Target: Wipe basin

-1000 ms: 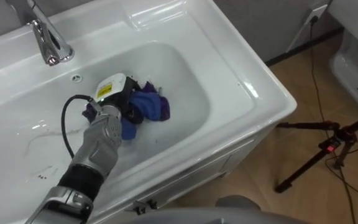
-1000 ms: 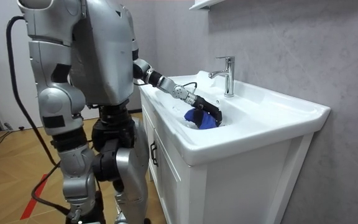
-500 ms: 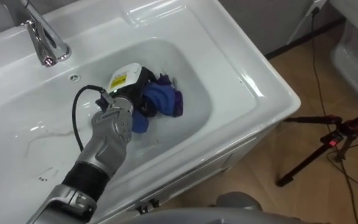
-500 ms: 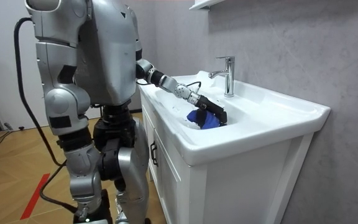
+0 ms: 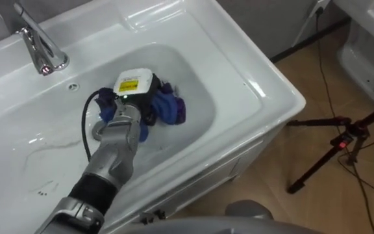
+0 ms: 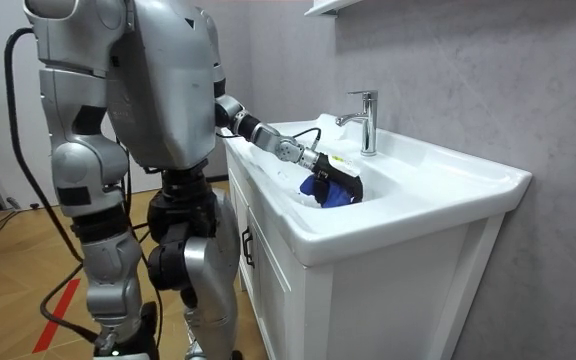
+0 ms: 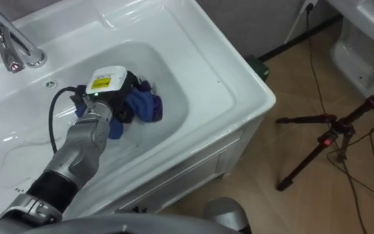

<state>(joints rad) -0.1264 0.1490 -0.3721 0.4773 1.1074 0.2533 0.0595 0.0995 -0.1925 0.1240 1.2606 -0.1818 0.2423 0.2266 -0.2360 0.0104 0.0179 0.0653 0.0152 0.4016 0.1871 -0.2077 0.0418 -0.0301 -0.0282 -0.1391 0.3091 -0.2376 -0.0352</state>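
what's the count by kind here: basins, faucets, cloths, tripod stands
basin: 1
faucet: 1
blue cloth: 1
tripod stand: 1
total: 4

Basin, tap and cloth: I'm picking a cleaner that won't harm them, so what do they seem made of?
The basin looks like glossy white glazed ceramic, possibly cast resin: sharp highlights run along its rim. The tap looks like polished chromed metal, mirror-bright. The cloth is soft matte blue fabric, crumpled into folds.
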